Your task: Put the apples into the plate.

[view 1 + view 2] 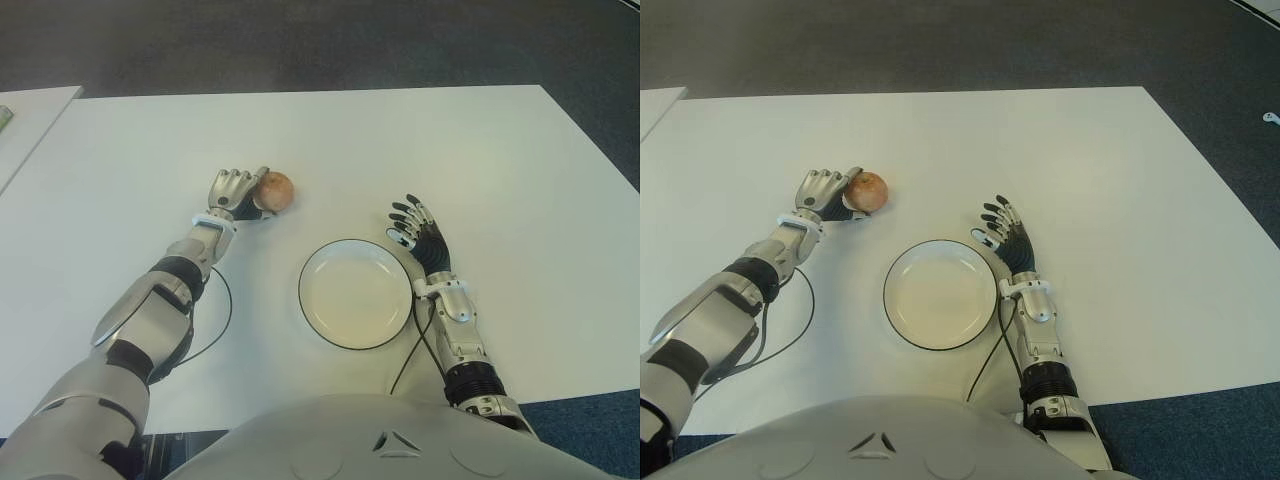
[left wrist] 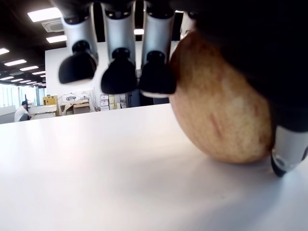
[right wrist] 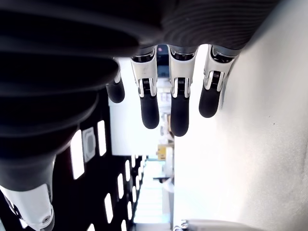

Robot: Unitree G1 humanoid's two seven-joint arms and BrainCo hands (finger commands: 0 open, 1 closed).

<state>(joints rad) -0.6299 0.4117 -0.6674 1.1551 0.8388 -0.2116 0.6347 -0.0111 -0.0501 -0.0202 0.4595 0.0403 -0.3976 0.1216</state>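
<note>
Apple (image 1: 275, 189) on table (image 1: 480, 160), left hand (image 1: 232, 192) curled around it; right hand (image 1: 416, 228) spread beside plate (image 1: 356, 294).

One apple (image 1: 275, 189), one plate (image 1: 355, 294), two hands

Head stereo pair looking down — shared table (image 1: 480, 150), wrist cameras close-up

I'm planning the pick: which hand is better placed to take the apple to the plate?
Left. The left hand is against the apple; the right hand, open, shows beside the plate's far side.
</note>
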